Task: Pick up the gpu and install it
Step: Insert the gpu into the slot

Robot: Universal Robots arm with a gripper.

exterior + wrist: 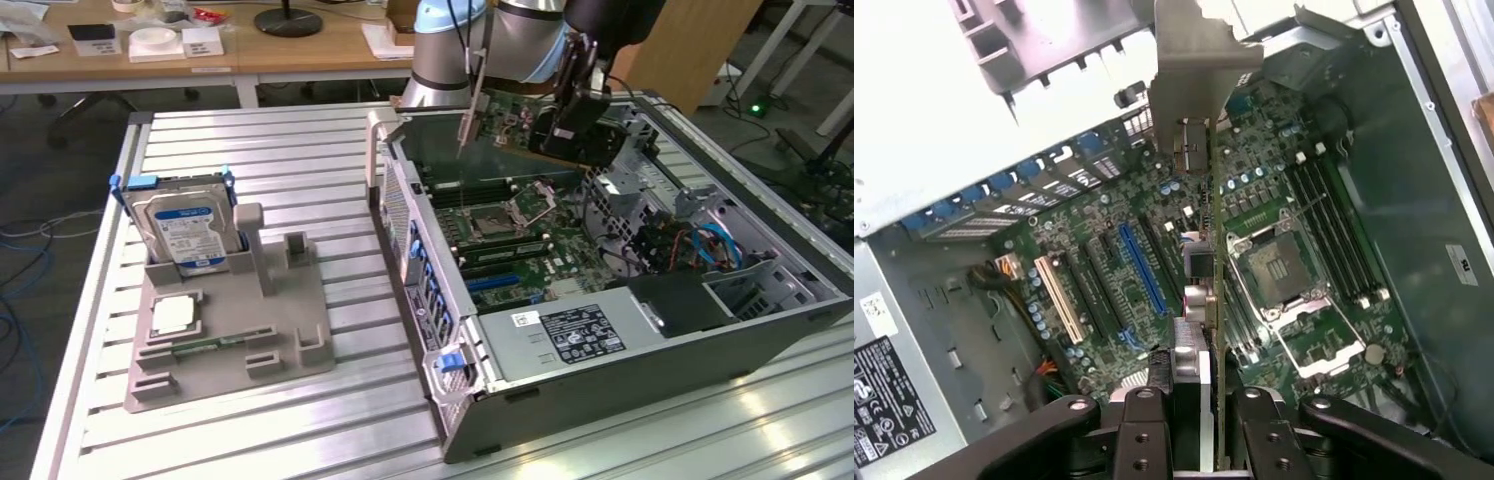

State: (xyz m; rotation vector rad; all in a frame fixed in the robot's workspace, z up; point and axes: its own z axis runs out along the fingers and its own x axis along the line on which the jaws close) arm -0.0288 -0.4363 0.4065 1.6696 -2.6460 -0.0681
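The gpu (514,122) is a thin green circuit card with a silver bracket, hanging upright above the open computer case (627,370). My gripper (574,112) is shut on its upper edge. In the wrist view the gpu (1199,200) runs edge-on away from my gripper (1196,400), its metal bracket at the far end. Below it lies the motherboard (1284,200), with a blue slot (1139,265) and a white slot (1059,300) to one side of the card and the processor socket (1279,270) to the other. The card hangs clear of the board.
A grey fixture (227,330) on the slatted table holds a silver hard drive with a blue-white label (184,230) and a small square silver chip (174,315). The power supply (574,335) fills the case's near corner. Blue cables (714,245) lie at the case's right in the exterior view.
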